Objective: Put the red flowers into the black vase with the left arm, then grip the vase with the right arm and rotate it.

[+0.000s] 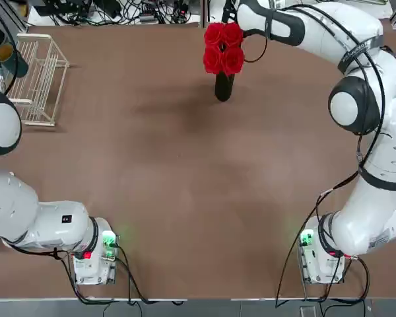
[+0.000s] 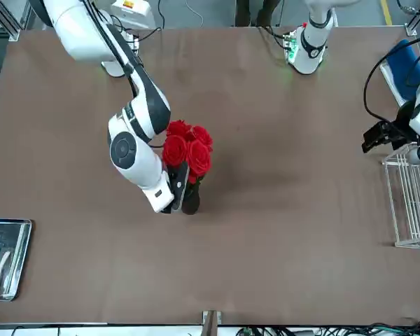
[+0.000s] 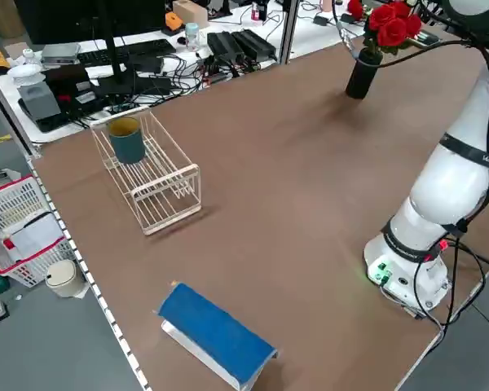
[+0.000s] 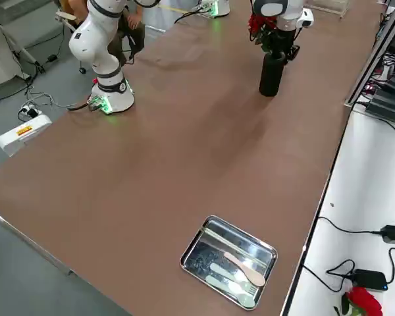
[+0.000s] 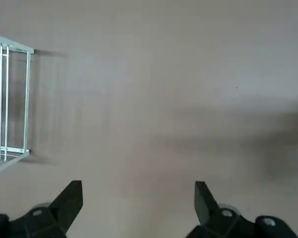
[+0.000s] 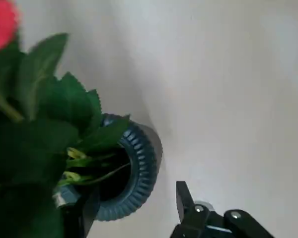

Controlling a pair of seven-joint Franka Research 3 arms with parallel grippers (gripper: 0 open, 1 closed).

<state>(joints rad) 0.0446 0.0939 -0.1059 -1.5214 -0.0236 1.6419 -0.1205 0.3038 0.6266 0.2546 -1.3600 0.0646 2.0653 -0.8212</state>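
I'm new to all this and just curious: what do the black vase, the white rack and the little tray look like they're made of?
The black vase looks like matte plastic or ceramic; its rim is ribbed, with no shine. The white rack seems to be thin coated wire, all slim bars. The tray looks like polished metal, since it mirrors light. The red flowers may be artificial; I can't tell.
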